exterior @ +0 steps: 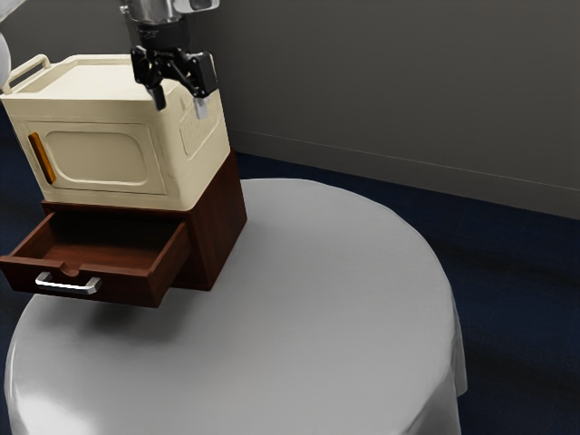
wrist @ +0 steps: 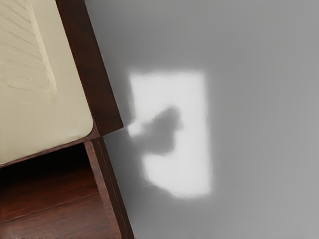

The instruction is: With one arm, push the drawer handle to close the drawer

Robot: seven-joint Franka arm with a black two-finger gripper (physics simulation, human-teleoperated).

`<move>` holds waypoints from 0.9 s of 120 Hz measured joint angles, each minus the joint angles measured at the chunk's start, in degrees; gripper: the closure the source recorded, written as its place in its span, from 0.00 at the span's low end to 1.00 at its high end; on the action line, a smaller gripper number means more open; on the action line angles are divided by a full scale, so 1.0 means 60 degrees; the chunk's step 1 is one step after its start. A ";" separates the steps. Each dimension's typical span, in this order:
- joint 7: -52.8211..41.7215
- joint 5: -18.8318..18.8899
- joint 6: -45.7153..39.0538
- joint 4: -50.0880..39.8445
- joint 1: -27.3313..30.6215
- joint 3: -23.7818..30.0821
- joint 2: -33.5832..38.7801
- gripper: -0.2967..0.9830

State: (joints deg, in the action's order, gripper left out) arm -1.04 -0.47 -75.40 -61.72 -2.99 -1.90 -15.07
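Note:
My gripper (exterior: 179,100) hangs open by the cream box's near upper corner in the exterior view, its two fingers apart with nothing between them. Below the box, the dark wooden drawer (exterior: 169,268) stands pulled out of its cabinet (exterior: 217,222). A silver handle (exterior: 68,286) is fixed on the drawer's front, lower than my gripper and toward the exterior view's left. From the wrist view, part of the drawer (wrist: 55,209) and its side wall can be seen beside the cabinet's edge (wrist: 94,74); the handle is outside that picture.
A cream box (exterior: 100,159) with an orange-brown latch (exterior: 42,158) rests on the cabinet. Both are on a round table with a pale grey cloth (exterior: 317,299). A grey wall (exterior: 390,82) rises behind. Light and a shadow fall on the cloth (wrist: 259,119).

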 joint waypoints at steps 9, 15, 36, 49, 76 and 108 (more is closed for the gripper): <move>-0.0010 0.0111 0.0009 0.0000 -0.0008 0.0005 0.0001 0.23; -0.0016 0.0154 0.0013 0.0000 -0.0004 -0.0001 0.0001 0.23; -0.0031 0.0168 0.0110 0.0233 0.0053 -0.0002 0.0348 0.23; -0.0018 0.0231 0.0467 0.0425 0.0212 -0.0050 0.1908 0.23; 0.0100 0.0442 0.0393 -0.7706 0.2897 0.1173 0.7634 0.23; 0.0346 0.0357 -0.2692 -1.2957 0.4693 0.1868 0.9832 0.23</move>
State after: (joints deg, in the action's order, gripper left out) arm 1.04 1.67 -91.55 -139.46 25.17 9.31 43.92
